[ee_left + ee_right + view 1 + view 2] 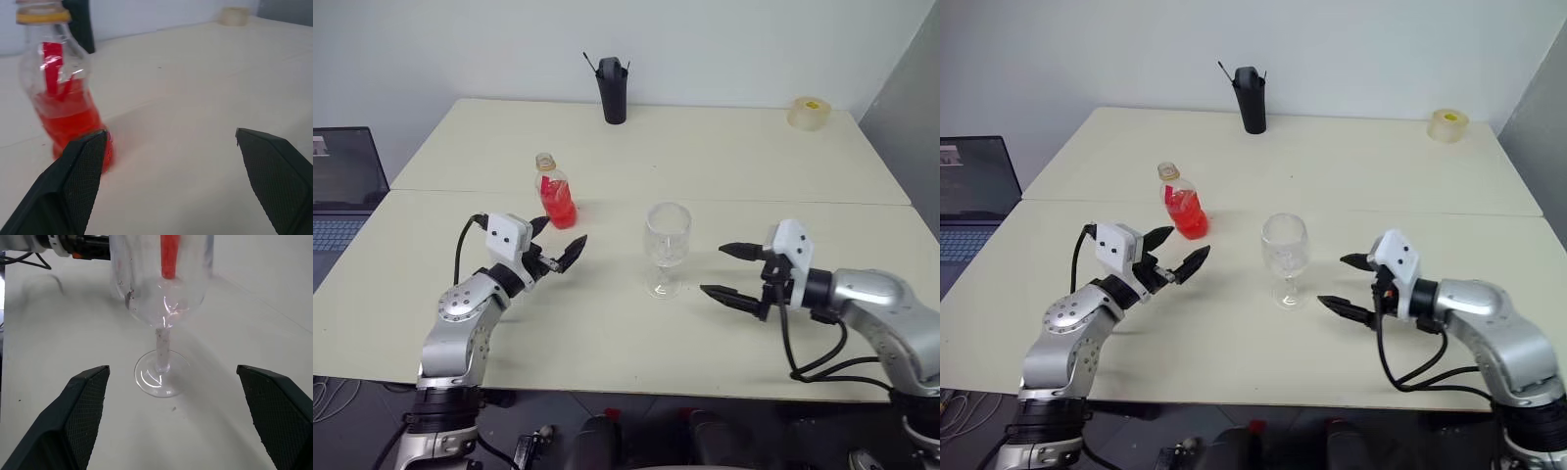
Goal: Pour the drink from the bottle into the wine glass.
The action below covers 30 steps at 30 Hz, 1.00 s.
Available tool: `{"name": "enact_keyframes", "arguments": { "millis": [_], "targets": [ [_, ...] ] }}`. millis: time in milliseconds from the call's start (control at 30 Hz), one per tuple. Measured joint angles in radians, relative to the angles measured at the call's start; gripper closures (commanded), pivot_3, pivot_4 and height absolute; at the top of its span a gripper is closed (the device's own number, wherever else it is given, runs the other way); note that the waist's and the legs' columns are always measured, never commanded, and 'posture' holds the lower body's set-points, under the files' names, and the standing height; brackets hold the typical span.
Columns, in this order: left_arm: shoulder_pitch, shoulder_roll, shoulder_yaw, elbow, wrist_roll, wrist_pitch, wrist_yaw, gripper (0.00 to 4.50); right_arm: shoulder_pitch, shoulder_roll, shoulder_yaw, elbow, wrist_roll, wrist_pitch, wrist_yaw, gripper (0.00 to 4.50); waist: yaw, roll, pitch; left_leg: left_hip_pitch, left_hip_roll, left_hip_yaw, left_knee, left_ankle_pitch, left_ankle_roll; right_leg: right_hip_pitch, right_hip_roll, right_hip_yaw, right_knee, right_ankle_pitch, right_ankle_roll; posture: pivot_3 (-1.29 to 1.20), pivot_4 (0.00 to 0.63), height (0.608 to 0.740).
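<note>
Standing upright on the cream table (724,166), we list first the bottle (554,192): clear plastic, yellow ring at the neck, its lower half filled with the drink (557,208), a bright red translucent liquid. It sits left of centre, near the seam where two tabletops meet.

Next we record the wine glass (666,249), upright on its round foot, bowl clear and holding no red liquid, placed to the right of the bottle and a little nearer the robot, well apart from it.

We note the left gripper (558,244), its two black fingers spread wide and holding nothing, hovering just in front of the bottle on the robot's side. In the left wrist view one fingertip (90,156) overlaps the bottle's base in the picture; whether it touches we cannot tell.

We note the right gripper (729,271), likewise spread wide and empty, to the right of the wine glass and apart from it, pointing toward it. The right wrist view shows the glass's stem and foot (159,377) centred between the two fingers.

Other items: a tall black holder (613,90) at the far edge, a roll of tape (810,113) at the far right corner, a laptop (342,186) off the table's left side.
</note>
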Motion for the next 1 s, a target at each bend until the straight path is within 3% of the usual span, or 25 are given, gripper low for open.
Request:
{"name": "enact_keyframes", "arguments": {
  "millis": [167,300,567,1000],
  "targets": [
    [-0.031,-0.056,0.002,0.064,0.054,-0.044,0.121,0.0,-0.183,-0.048,-0.12,-0.008,0.145,0.09,-0.012,0.05,-0.003,0.0,0.0,0.0,0.0,0.0,0.0,0.0,0.0,0.0,0.0,0.0,0.0,0.0,0.0,0.0,0.15,0.74],
    [-0.06,-0.091,0.001,0.104,0.092,-0.051,0.206,0.0,-0.291,-0.045,-0.138,-0.054,0.252,0.147,-0.054,0.05,0.001,-0.001,0.001,-0.001,0.0,-0.001,0.0,0.0,0.0,0.0,0.0,0.0,0.0,0.0,0.0,0.0,0.15,0.74],
    [-0.101,-0.113,-0.002,0.155,0.137,-0.071,0.285,0.0,-0.303,-0.057,-0.098,-0.08,0.308,0.192,-0.108,0.05,0.004,-0.002,0.001,-0.002,0.0,-0.001,0.0,0.0,0.0,0.0,-0.001,-0.001,0.0,0.0,0.0,0.0,0.15,0.74],
    [-0.271,-0.126,-0.026,0.425,0.197,-0.148,0.307,0.0,-0.331,-0.061,-0.06,-0.076,0.32,0.198,-0.15,0.05,0.003,-0.003,0.001,-0.002,-0.001,0.0,0.0,0.0,0.0,-0.002,-0.001,-0.002,0.0,0.0,0.0,0.0,0.15,0.74]
  ]
}}
